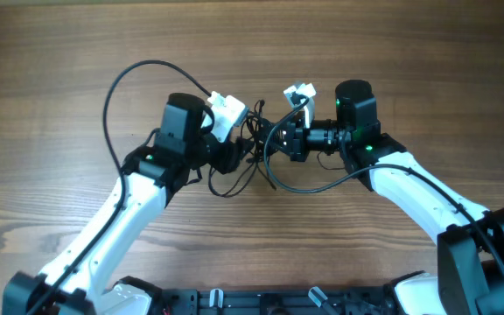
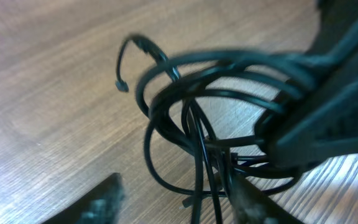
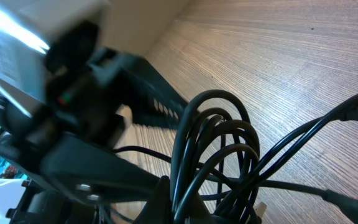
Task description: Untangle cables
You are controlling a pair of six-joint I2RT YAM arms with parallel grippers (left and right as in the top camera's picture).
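The cables (image 1: 257,147) are a knotted bundle of thin black cords held above the table between my two grippers, with loose loops hanging toward the front (image 1: 234,185). My right gripper (image 1: 280,140) is shut on the bundle's coiled loops (image 3: 213,149); its fingers (image 3: 191,208) close round them at the bottom of the right wrist view. My left gripper (image 1: 236,156) is open. Its fingers (image 2: 176,208) stand wide apart, and several strands (image 2: 197,149) run down between them, close to the right finger. One strand's plug end (image 2: 122,86) curls free at the upper left.
The right gripper's dark fingers (image 2: 319,118) fill the right side of the left wrist view. The left arm's thicker black cable (image 1: 116,83) arcs over the wooden table (image 1: 51,131). White camera mounts (image 1: 227,112) sit above both grippers.
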